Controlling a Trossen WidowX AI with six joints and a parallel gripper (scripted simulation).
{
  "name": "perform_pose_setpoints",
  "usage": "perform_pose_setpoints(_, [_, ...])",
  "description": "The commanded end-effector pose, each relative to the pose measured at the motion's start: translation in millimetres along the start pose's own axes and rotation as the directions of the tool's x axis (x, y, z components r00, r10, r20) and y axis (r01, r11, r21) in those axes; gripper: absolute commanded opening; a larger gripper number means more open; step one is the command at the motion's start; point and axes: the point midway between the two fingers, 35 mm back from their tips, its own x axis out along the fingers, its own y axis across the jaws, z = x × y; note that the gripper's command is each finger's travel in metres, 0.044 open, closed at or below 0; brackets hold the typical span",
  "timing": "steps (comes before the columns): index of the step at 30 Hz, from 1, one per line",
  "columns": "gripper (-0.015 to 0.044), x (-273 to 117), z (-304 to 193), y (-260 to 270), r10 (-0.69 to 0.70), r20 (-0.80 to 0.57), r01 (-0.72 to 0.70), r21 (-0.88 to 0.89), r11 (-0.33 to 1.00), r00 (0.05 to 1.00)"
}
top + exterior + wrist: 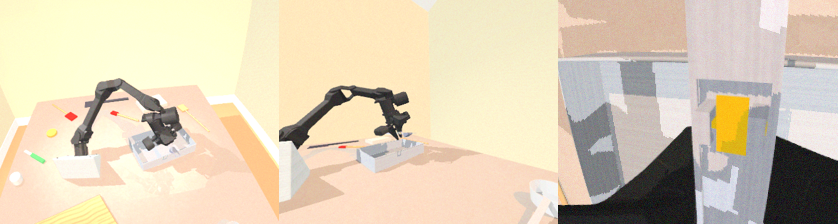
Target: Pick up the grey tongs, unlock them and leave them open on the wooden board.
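Observation:
My gripper (168,141) (400,136) (716,133) is shut on the grey tongs (408,134) (735,55) and holds them a little above the roasting tin (169,159) (386,162). In the wrist view the tongs run up the picture between the black fingers, with a yellow block (732,125) in a slot of the arm. In the exterior view their grey end sticks out to the right of the fingers, roughly level. The arms look shut; the hinge and lock cannot be made out well. The wooden board (79,214) lies at the near left edge.
A white base block (78,167) stands left of the tin. A white slab (161,101), red-headed tool (126,117) and yellow-headed tool (197,120) lie behind and right. A green-handled tool (37,157) and white cup (16,178) are at left. A white pan (536,194) stands at the near right.

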Motion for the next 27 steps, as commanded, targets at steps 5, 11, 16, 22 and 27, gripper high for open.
perform_pose_setpoints(5, [-0.015, 2.9, 2.0, 0.9, -0.081, 0.002, 0.081, -0.041, 0.996, 0.997])
perform_pose_setpoints(11, [-0.015, 3.6, 1.9, 0.8, -0.146, -0.001, 0.146, -0.075, 0.987, 0.989])
perform_pose_setpoints(16, [-0.015, 3.6, 0.8, 0.1, -0.201, -0.007, 0.199, -0.105, 0.974, 0.98])
perform_pose_setpoints(22, [-0.015, 3.0, -1.4, -1.2, -0.268, -0.017, 0.263, -0.143, 0.954, 0.963])
perform_pose_setpoints(27, [-0.015, 1.9, -4.2, -2.8, -0.323, -0.028, 0.313, -0.177, 0.933, 0.946])
